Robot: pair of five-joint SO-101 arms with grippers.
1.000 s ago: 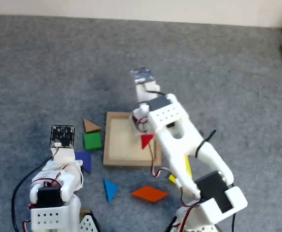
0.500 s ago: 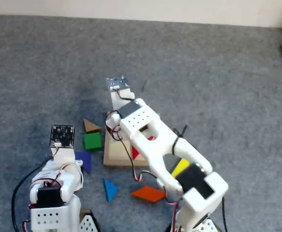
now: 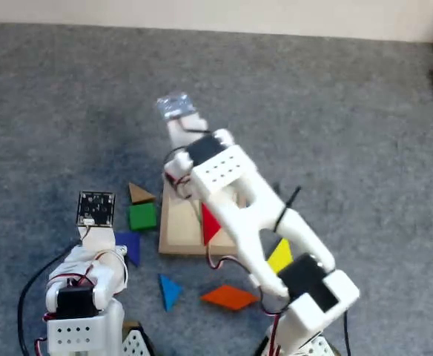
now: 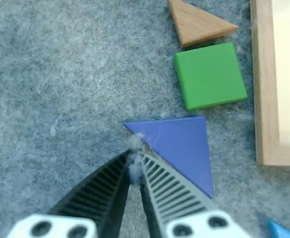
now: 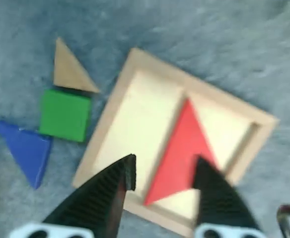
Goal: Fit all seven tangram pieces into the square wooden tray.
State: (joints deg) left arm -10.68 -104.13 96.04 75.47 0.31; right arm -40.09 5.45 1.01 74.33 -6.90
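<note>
My left tool [image 4: 135, 163] rests low over the grey carpeted surface [image 3: 350, 111], its fingers closed on nothing but a wisp of lint. The tips sit at one corner of the dark blue triangular piece [image 4: 177, 148], which lies just ahead of them. Beyond that piece, farther from the tool, is the green square piece [image 4: 209, 74], and past it the plain tan wooden triangle [image 4: 197, 25], close to the square's far edge. All three lie just outside the rim of the square wooden tray [image 4: 264, 99].

To the right, my right tool [image 5: 164, 166] hangs over the tray with its fingers spread open. The large red triangle [image 5: 182, 148] lies inside the tray directly beneath the tool, seen between the two fingers. I cannot tell whether they touch it.

Back towards the arm bases, on the near side of the tray, a small light blue triangle [image 3: 169, 290] and an orange parallelogram [image 3: 230, 297] lie on the surface. A yellow piece [image 3: 279, 254] shows beside the right arm.
</note>
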